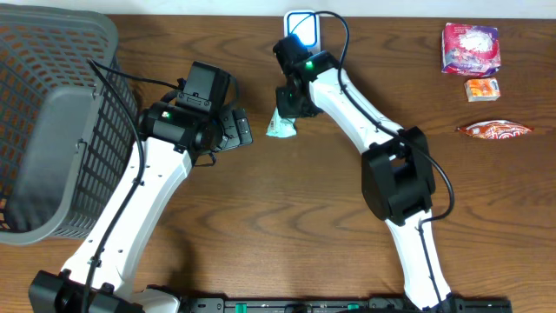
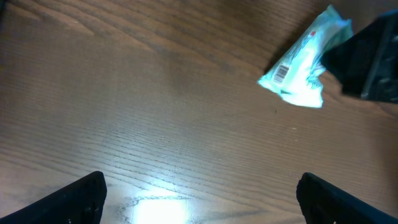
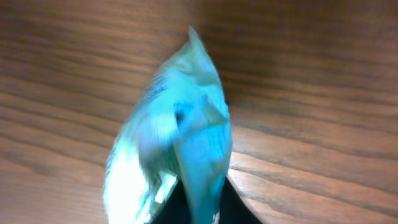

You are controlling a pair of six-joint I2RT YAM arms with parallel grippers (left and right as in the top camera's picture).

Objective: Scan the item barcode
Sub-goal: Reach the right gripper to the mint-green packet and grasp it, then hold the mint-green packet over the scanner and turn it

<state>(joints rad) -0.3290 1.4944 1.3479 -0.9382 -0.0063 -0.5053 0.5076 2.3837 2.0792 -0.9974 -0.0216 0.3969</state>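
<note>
The item is a small teal packet [image 1: 282, 129] lying on the wood table, just right of my left gripper [image 1: 236, 129]. My right gripper [image 1: 291, 109] comes down on it from behind and is shut on it. In the right wrist view the packet [image 3: 180, 137] fills the middle, pinched between the dark fingers of that gripper [image 3: 199, 208]. Seen from the left wrist, the packet [image 2: 298, 65] shows its barcode [image 2: 283, 73] at the upper right, with the right gripper's dark body [image 2: 367, 56] beside it. My left gripper [image 2: 202, 199] stands wide open over bare wood.
A white and blue scanner [image 1: 301, 26] sits at the table's back edge, behind the right gripper. A grey basket [image 1: 52, 130] fills the left side. At the far right lie a pink packet [image 1: 470, 48], a small orange box [image 1: 482, 89] and a red wrapper [image 1: 493, 130].
</note>
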